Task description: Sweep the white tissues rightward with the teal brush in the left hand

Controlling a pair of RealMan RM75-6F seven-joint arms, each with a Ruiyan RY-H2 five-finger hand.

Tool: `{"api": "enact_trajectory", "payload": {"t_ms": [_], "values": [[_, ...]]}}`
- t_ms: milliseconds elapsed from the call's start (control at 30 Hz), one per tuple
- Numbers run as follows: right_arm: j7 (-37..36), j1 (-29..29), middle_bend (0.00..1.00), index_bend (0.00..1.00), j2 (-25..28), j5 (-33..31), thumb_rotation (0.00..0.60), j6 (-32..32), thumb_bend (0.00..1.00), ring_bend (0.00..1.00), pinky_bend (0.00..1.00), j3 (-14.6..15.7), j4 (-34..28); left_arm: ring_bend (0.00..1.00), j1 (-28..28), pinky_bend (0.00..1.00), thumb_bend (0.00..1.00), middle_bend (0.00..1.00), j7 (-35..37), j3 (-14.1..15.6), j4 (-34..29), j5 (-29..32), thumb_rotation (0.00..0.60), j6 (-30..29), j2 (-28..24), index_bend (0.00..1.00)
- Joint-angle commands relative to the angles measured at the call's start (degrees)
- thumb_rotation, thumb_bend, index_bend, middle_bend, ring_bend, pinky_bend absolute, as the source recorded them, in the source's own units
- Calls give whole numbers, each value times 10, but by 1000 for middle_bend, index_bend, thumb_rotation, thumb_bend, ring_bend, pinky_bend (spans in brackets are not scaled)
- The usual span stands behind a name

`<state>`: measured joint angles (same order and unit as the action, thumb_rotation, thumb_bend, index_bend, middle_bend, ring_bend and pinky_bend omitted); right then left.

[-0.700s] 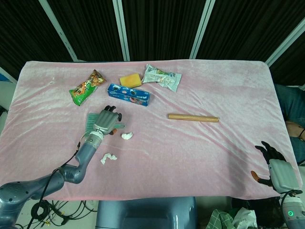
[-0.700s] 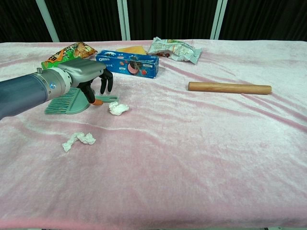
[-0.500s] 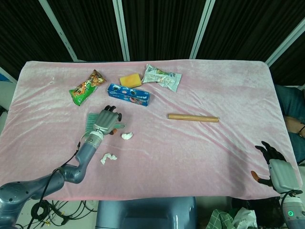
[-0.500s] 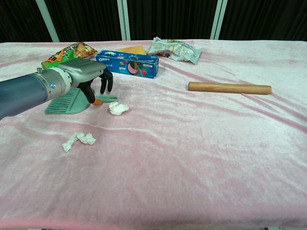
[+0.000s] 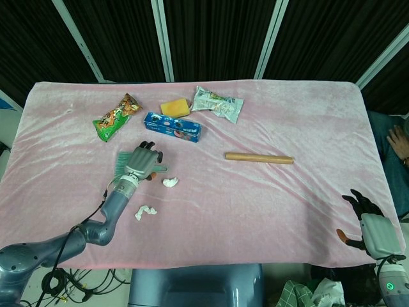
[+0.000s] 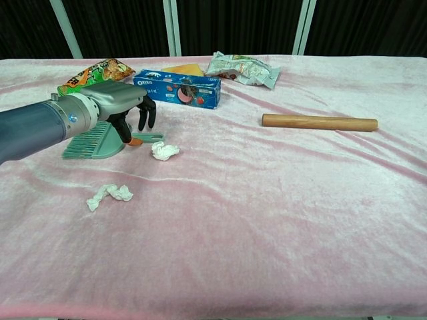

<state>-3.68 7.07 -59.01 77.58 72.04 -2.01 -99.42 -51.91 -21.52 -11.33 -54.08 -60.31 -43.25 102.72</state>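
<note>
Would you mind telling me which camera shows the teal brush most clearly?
The chest view: the teal brush lies close to that camera, so its bristles and handle read plainly beneath the left hand. The head view shows only a sliver of bristles and a bit of handle, as the hand covers the rest from above.

On the pink cloth (image 5: 268, 192) we see a rolling pin (image 5: 259, 157), a blue Oreo box (image 5: 173, 127), a yellow sponge (image 5: 174, 107), a silver packet (image 5: 216, 103) and a green snack bag (image 5: 116, 117).
</note>
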Motion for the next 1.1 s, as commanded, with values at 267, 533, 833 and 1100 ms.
{"api": "enact_trajectory", "payload": {"t_ms": [267, 533, 833, 1100], "values": [[-1, 0, 55, 189, 0, 0, 600, 0, 203, 100, 158, 0, 0, 131, -7, 158, 266, 489, -16, -1, -2, 6, 600, 6, 0, 446], [-2, 0, 55, 189, 1, 0, 600, -1, 204, 100, 158, 0, 0, 133, -9, 158, 272, 490, -25, 0, -1, 14, 600, 11, 4, 451], [-5, 1, 55, 189, 1, -1, 600, -2, 204, 100, 158, 0, 0, 139, -15, 167, 317, 507, -32, 2, 13, 20, 600, 21, 14, 478], [-9, 1, 60, 189, 2, 0, 600, -4, 204, 100, 162, 0, 0, 144, -18, 167, 319, 517, -43, 2, 14, 28, 600, 24, 16, 495]]}}
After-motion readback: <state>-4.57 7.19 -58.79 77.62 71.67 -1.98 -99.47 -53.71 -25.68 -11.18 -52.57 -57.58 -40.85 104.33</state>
